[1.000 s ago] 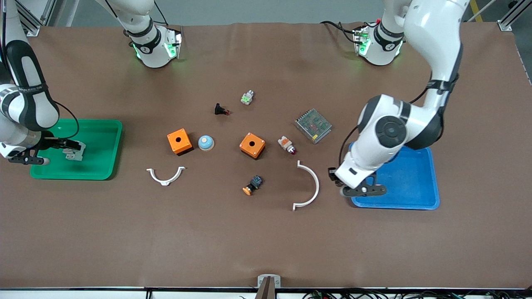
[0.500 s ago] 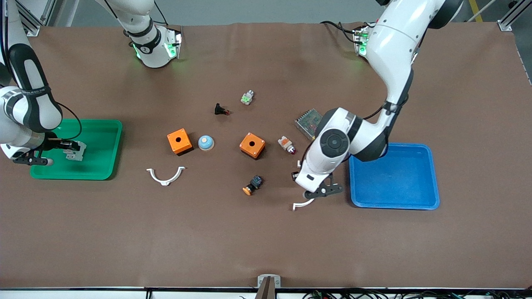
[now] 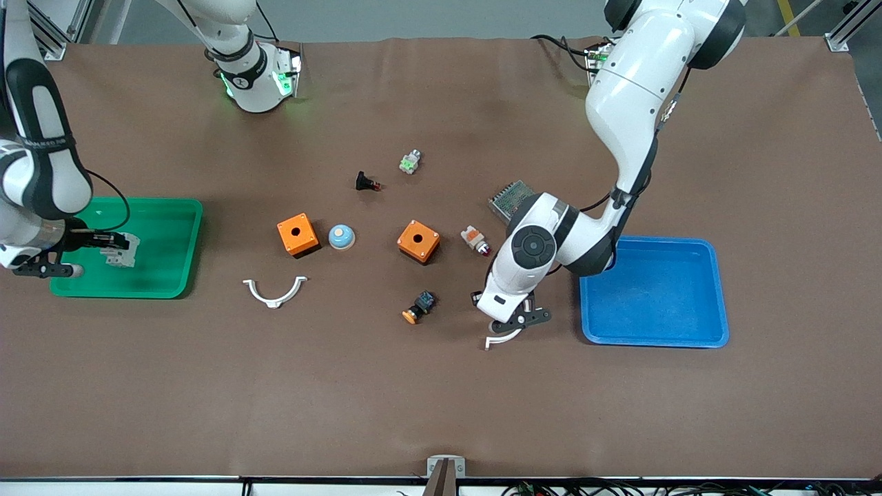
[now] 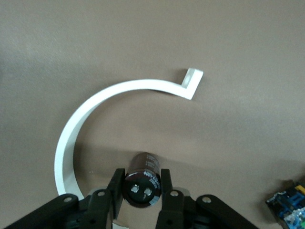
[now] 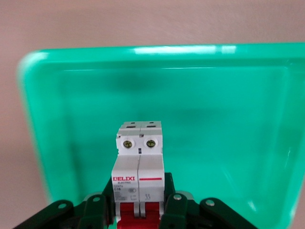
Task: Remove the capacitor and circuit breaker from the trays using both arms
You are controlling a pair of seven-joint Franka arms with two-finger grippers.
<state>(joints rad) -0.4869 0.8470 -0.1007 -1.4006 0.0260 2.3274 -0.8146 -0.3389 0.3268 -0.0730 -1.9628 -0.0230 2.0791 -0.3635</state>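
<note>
Left gripper (image 4: 141,193) is clamped on the small black cylindrical capacitor (image 4: 141,178), low over the bare brown table (image 3: 386,386), out of the blue plastic tray (image 3: 716,289). The curved white plastic bracket (image 4: 90,112) lies just under and around it. Risk: a drop here lands the cylinder on the bracket, or it rolls toward the orange-capped black push button (image 3: 417,308).

Right gripper (image 5: 139,205) is closed on the white-grey rectangular circuit breaker (image 5: 139,164), gripped at its red lever end, over the green plastic tray (image 5: 228,119). Risk: an end-only hold could let it tilt and clip the tray rim on exit.
</note>
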